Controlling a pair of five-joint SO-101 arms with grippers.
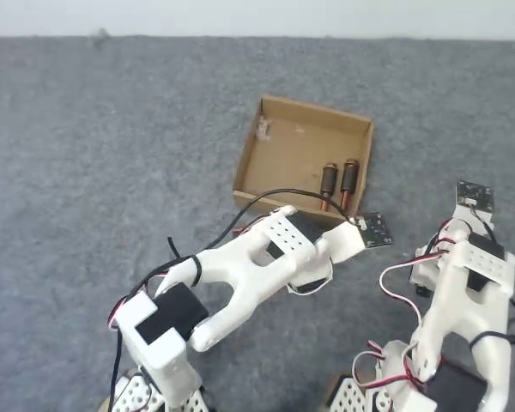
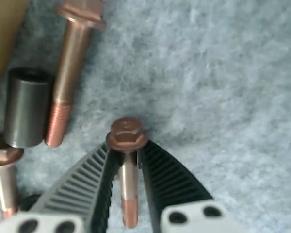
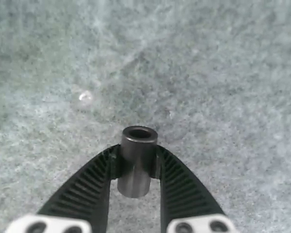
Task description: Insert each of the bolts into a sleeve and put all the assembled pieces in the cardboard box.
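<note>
My left gripper (image 2: 127, 151) is shut on a copper bolt (image 2: 128, 137), its hex head just past the fingertips and its shank between the ribbed fingers (image 2: 89, 179). Beside it on the carpet lie a second bolt (image 2: 70, 68), a dark sleeve (image 2: 25, 108) and part of a third bolt (image 2: 3, 171). My right gripper (image 3: 137, 156) is shut on another dark sleeve (image 3: 137, 162), open end facing the camera, above bare carpet. The cardboard box (image 1: 279, 112) holds two assembled pieces (image 1: 329, 182) (image 1: 349, 177) at its near right side. The left arm (image 1: 270, 253) ends by the box's front wall.
The right arm (image 1: 468, 270) stands to the right of the box, over grey carpet. A brown corner of the box wall (image 2: 5, 29) edges the left wrist view. The loose bolts and sleeve lie close to that wall.
</note>
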